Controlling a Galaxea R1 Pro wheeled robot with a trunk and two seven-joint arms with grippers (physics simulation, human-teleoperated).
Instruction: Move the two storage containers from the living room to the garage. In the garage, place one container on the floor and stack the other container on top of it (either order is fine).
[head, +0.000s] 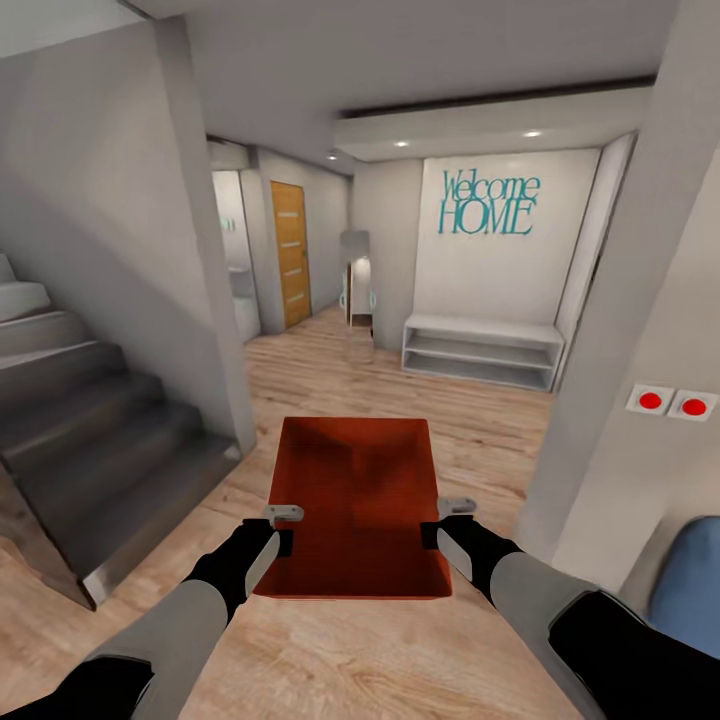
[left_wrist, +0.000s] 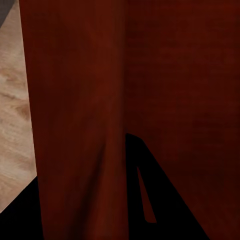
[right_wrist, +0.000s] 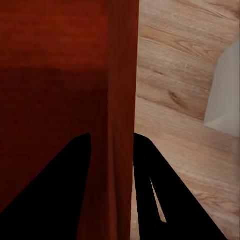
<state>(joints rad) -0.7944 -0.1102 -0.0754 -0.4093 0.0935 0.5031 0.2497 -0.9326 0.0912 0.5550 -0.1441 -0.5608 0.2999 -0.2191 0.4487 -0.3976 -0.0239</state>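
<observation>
Hallway, light wood-plank floor (head: 400, 400). Grey staircase (head: 90, 420) on the robot's left, white wall with teal "Welcome HOME" lettering (head: 490, 203) ahead, low white shelf bench (head: 483, 350) under it, orange door (head: 290, 253) further back left, two red wall buttons (head: 672, 402) on the right pillar. Not garage: no dark concrete, no car.

One storage container (head: 355, 505), red-orange, lidless, open side up, carried off the floor in front of the trunk between both arms. Long axis runs straight ahead, away from the robot; short near edge sits between the two tools. Second container: cannot place it.

Left tool (head: 283, 530) clamps the container's left wall near the near corner; left wrist view has the red wall (left_wrist: 80, 125) running between dark fingers (left_wrist: 165, 200). Right tool (head: 448, 522) clamps the right wall, mirrored; in the right wrist view one finger (right_wrist: 55, 190) sits inside and one outside, wall (right_wrist: 120, 125) pinched between. Both clenched on the container, arms about equally near.

Judgement: transit phase, drop-off not started. Container must stay level and centred; the grip is on thin walls, so slip risk on turns.
</observation>
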